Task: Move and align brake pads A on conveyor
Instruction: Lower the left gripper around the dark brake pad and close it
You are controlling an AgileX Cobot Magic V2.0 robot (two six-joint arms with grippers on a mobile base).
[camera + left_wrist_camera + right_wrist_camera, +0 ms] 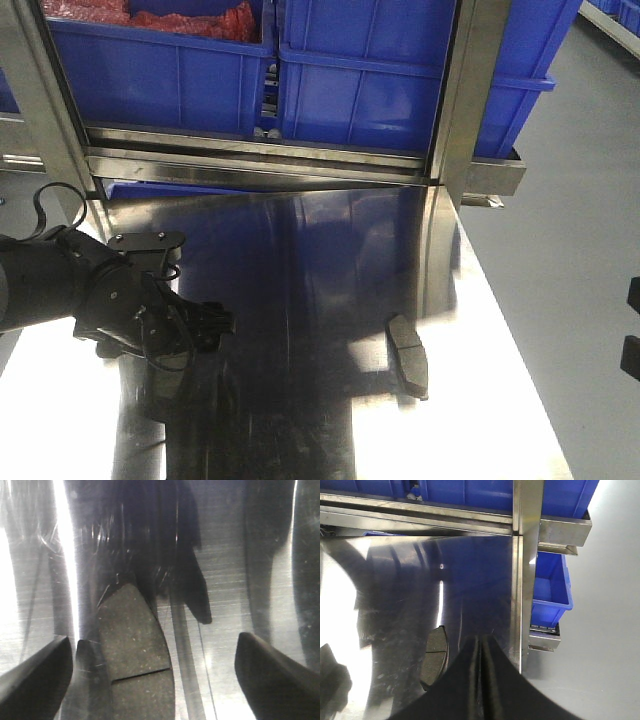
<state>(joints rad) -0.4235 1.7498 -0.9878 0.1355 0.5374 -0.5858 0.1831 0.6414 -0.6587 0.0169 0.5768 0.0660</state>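
Observation:
One brake pad (pixel 135 640) lies grey face up on the shiny steel table (pixel 240 580), centre groove showing. It sits between the spread fingers of my left gripper (pixel 155 680), nearer the left finger (pixel 35 675), and neither finger touches it. That gripper (pixel 215 325) hangs low over the table's left side, and the pad under it cannot be made out in the front view. Another brake pad (pixel 408 355) lies further right, seen also as the pad (pixel 432 657) left of my right gripper (pixel 481 642), which is shut on nothing. The conveyor is this steel table.
Blue bins (pixel 350 90) stand on a steel rack (pixel 260 160) across the back of the table. An upright steel post (pixel 460 110) rises at the back right. Another blue bin (pixel 550 590) sits low beyond the table's right edge, above grey floor (pixel 580 250).

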